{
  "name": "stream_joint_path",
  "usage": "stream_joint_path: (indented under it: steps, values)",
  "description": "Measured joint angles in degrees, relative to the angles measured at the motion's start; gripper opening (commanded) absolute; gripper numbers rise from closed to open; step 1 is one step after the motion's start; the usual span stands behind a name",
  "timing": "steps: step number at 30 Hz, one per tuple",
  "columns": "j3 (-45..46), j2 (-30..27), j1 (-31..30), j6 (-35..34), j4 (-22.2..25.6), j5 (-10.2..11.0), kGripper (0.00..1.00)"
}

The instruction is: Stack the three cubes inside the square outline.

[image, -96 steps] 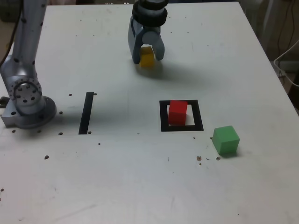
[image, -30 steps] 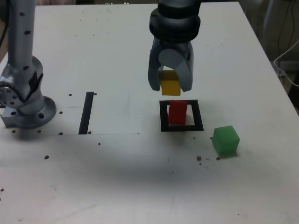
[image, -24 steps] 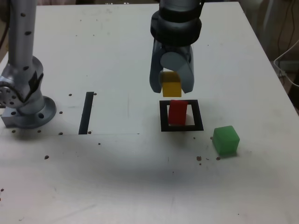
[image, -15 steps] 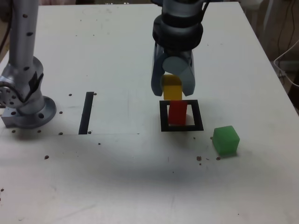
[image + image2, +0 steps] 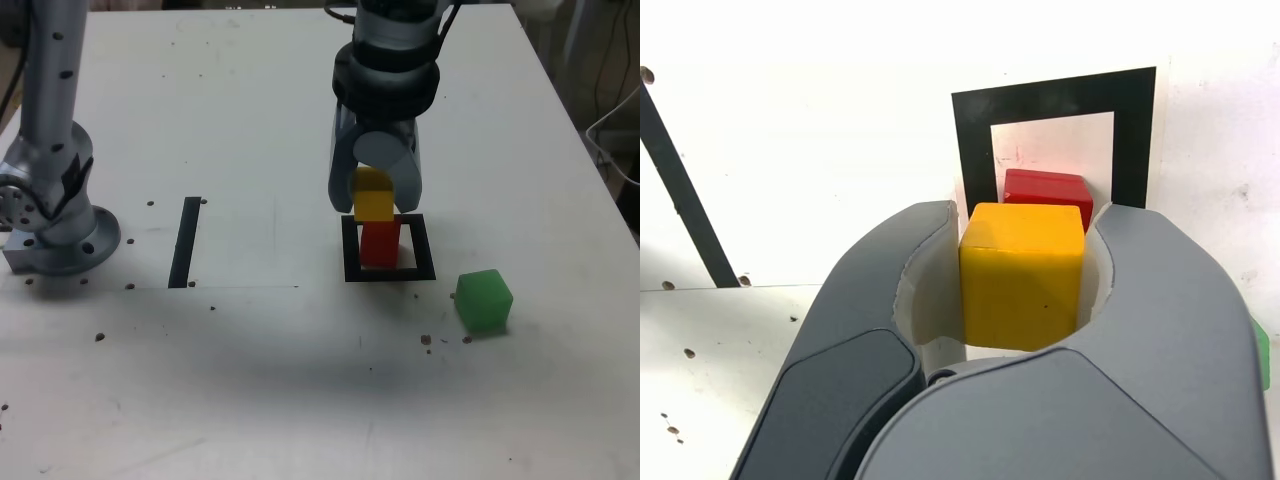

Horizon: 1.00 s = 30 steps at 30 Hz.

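Note:
My gripper [image 5: 375, 200] [image 5: 1023, 230] is shut on the yellow cube [image 5: 374, 200] [image 5: 1022, 285], holding it right above the red cube [image 5: 379, 243] [image 5: 1047, 186]. Whether the two cubes touch I cannot tell. The red cube stands inside the black square outline [image 5: 349, 250] [image 5: 971, 140]. In the wrist view the yellow cube sits between the two grey fingers [image 5: 890, 270] and covers most of the red one. The green cube [image 5: 484, 301] rests alone on the table, to the exterior view's right of the outline and nearer the front.
The arm's grey base [image 5: 55, 225] stands at the exterior view's left. A straight black strip [image 5: 185, 242] [image 5: 675, 185] lies on the white table between base and outline. Small dark specks dot the tabletop. The table's right edge [image 5: 590, 150] runs close by.
The gripper carried the yellow cube from the table's far side over to the outline and now holds it up above the red cube.

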Motion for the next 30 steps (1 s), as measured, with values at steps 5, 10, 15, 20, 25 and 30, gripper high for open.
stream_joint_path:
  steps: [5,10,15,20,25,30]
  values:
    - [1.09,0.31,0.00,0.00,-1.63,-0.36,0.08]
    - [1.17,0.77,0.00,0.00,-1.90,-0.49,0.09]
    - [1.00,1.54,0.00,0.03,-1.87,-0.55,0.09]
    - [1.00,1.63,0.00,0.29,-1.86,-0.55,0.11]
    - [1.00,1.75,0.00,0.75,-1.87,-0.85,0.14]
    - [0.91,1.75,0.00,1.02,-1.90,-1.01,0.27]
